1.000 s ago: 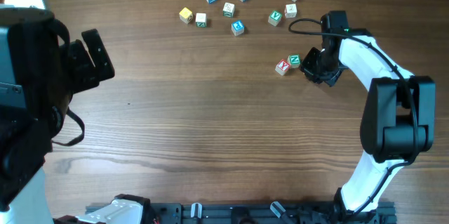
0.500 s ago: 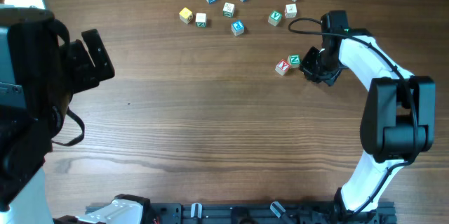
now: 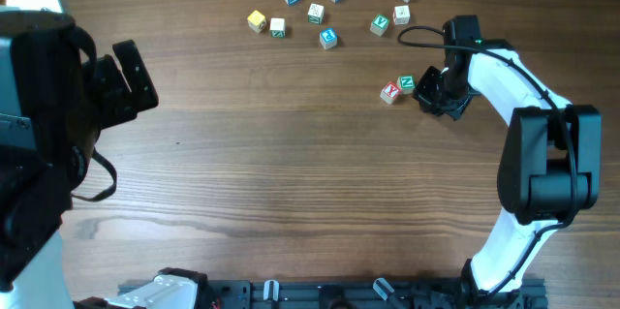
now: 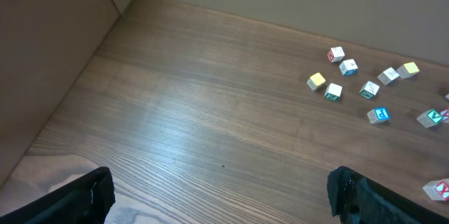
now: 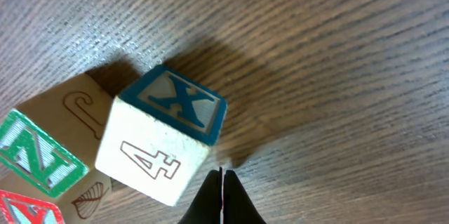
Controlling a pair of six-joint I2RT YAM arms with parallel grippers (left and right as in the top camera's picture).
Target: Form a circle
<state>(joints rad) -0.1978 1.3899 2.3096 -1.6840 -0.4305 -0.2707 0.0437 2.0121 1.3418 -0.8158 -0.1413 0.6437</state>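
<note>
Cubes unsorted: no circle yet. Loose letter cubes (image 3: 315, 13) lie scattered across 12 to 1 o'clock of the table (image 3: 291, 173), and a small cluster sits at 2 o'clock. Right end effector (image 5: 221, 196) is pinched narrow and holds nothing, its tips just beside the blue X cube (image 5: 168, 136), which touches the green N cube (image 5: 42, 157). Nudge slowly and low on the face, probably toward 9 o'clock, so the cube slides without spinning. Left end effector (image 4: 224, 206) is wide and empty. No containers in view.

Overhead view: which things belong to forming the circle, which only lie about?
In the job: right end effector, shut; beside it the blue X cube, green N cube, red-letter cube.
Lying about: scattered cubes farther off; left end effector, open.
</note>
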